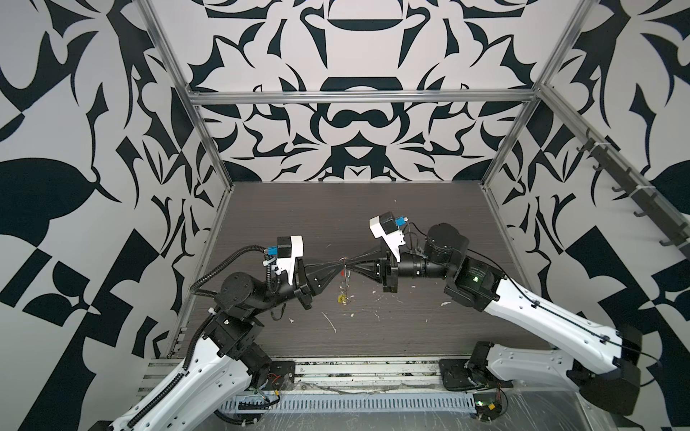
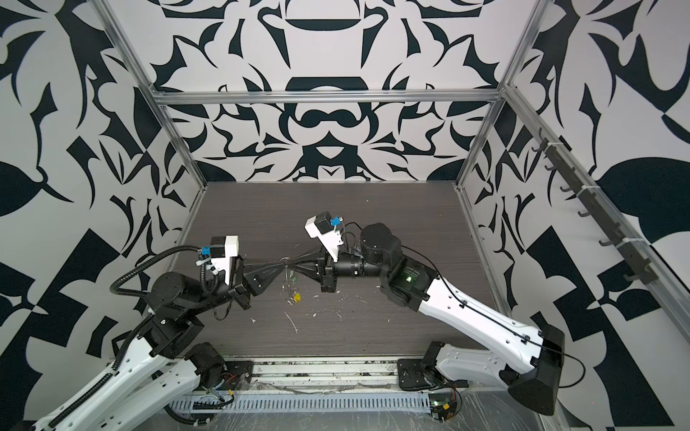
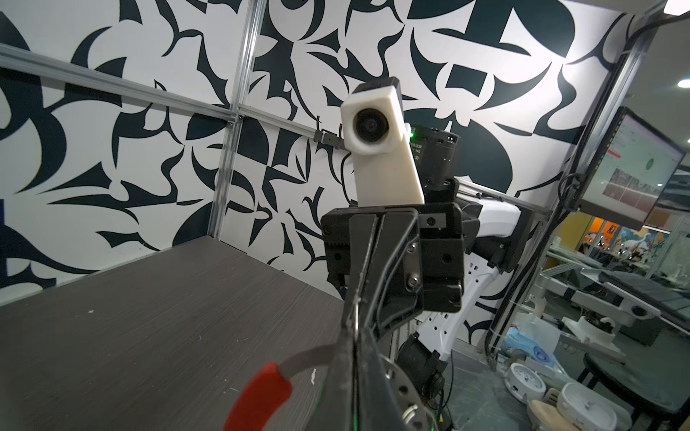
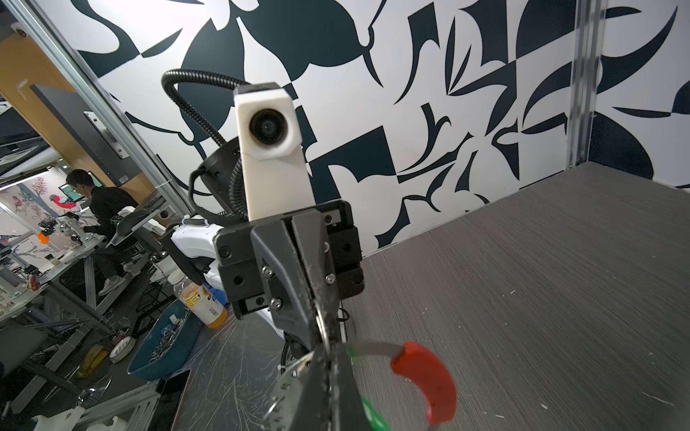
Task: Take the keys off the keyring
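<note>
Fingers (image 1: 328, 266) of our left gripper (image 1: 341, 263) and right gripper (image 1: 348, 262) are meeting tip to tip, both clenching the top of the keyring (image 4: 377, 347), though the left pinch is looking less certain. We are seeing it hanging straight down above the table (image 1: 410, 224), edge-on, equally near both arms. It is carrying the red key (image 4: 429, 380) and yellow key (image 1: 341, 298); our fingers are cutting off the green key (image 4: 374, 416).
</note>
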Robot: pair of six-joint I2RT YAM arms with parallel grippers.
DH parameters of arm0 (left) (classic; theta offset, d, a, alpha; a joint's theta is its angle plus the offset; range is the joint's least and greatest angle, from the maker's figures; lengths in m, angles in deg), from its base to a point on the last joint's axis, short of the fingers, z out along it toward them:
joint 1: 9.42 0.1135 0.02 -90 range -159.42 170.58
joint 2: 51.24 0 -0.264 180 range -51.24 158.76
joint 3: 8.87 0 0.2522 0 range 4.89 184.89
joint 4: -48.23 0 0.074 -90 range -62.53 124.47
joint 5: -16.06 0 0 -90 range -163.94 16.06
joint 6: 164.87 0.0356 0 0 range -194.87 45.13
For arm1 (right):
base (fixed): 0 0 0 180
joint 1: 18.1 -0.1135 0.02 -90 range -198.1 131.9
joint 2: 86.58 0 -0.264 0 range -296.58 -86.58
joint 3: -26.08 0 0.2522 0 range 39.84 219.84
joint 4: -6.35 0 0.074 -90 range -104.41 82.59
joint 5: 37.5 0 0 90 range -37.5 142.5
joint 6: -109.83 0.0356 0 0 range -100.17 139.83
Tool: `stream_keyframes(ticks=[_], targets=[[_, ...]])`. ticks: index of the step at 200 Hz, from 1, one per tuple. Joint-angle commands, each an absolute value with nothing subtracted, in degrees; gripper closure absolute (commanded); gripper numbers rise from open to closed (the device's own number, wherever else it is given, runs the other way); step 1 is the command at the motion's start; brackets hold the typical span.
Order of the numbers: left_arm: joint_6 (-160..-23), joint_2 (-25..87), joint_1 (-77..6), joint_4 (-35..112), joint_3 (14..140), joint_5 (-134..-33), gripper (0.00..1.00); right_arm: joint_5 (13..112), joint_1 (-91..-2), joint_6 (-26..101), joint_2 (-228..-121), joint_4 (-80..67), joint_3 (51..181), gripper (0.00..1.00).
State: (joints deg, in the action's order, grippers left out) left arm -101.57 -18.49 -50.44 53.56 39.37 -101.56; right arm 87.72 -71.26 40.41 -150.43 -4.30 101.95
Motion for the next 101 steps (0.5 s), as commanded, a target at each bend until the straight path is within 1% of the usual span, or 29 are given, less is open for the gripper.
stream_keyframes(ticks=[1, 25, 37, 69, 101], targets=[[-101.46, -20.11, -50.47, 50.64, 40.64, -99.56, 0.73, 87.15, -71.15, 37.43, -149.13, -7.21, 106.26, 1.00], [-98.65, -22.89, -50.47, 44.36, 41.48, -98.00, 0.64, 86.70, -70.98, 32.72, -148.93, -16.36, 109.62, 1.00], [-97.63, -23.22, -50.47, 40.73, 42.56, -98.17, 0.61, 86.56, -70.78, 29.40, -149.71, -22.62, 112.32, 1.00], [-96.67, -17.55, -50.47, 30.18, 49.68, -101.58, 0.61, 84.87, -70.76, 21.88, -152.54, -35.48, 118.14, 1.00], [-97.03, -10.94, -50.47, 23.86, 55.61, -106.71, 0.61, 80.51, -70.80, 18.69, -154.71, -41.78, 120.04, 1.00]])
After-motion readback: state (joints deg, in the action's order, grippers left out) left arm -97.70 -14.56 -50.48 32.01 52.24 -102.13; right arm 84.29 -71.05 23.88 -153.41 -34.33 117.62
